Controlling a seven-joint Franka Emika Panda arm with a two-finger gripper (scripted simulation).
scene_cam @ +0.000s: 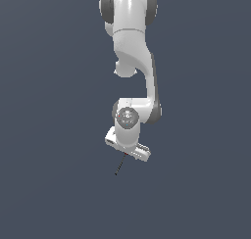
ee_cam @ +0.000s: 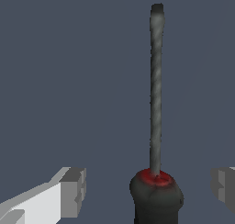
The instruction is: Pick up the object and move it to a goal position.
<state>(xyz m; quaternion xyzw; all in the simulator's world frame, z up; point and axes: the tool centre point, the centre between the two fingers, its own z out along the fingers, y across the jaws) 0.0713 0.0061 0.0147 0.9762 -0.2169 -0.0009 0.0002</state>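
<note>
The screwdriver (ee_cam: 156, 126) lies between the tool's (ee_cam: 149, 188) spread fingers (ee_cam: 73, 191), seemingly touching neither.

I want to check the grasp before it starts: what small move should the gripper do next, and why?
Probably close the gripper on the screwdriver. In the wrist view its handle sits between the two fingers, with a gap on each side, so the gripper is open around it and not yet gripping.

The screwdriver (ee_cam: 156, 126) handle's lower part is cut off in the wrist view; in the exterior view the hand hides the handle.
</note>
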